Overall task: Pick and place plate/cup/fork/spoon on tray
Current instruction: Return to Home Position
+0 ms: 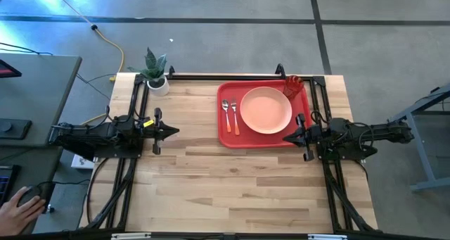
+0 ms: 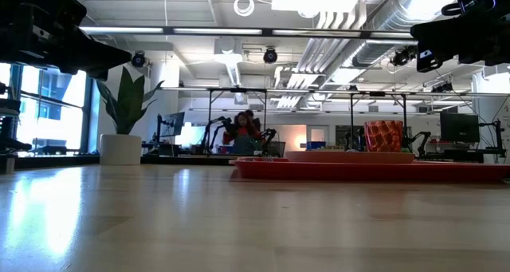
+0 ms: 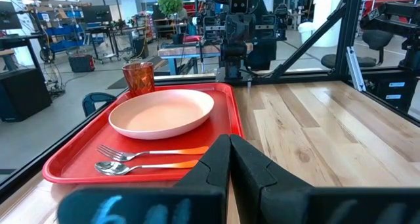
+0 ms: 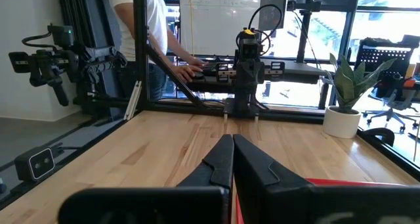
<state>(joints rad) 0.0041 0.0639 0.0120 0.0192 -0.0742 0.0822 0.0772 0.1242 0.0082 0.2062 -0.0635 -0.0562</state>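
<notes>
The red tray (image 1: 226, 131) lies at the table's far right. On it rest the peach-pink plate (image 1: 266, 110), the fork (image 1: 233, 116) and the spoon (image 1: 226, 115) side by side left of the plate, and the red-orange cup (image 1: 293, 86) upright in the far right corner. They also show in the left wrist view: the plate (image 3: 162, 111), the fork (image 3: 147, 152), the spoon (image 3: 138, 165), the cup (image 3: 138, 77). My left gripper (image 1: 176, 131) is shut and empty at the table's left. My right gripper (image 1: 286, 137) is shut and empty above the tray's near right edge.
A white pot with a green plant (image 1: 156, 74) stands at the table's far left corner. Black frame rails (image 1: 211, 76) run along the far edge and both sides. A person's hand (image 1: 17, 210) shows off the table at the near left. Bare wood lies in the table's near half.
</notes>
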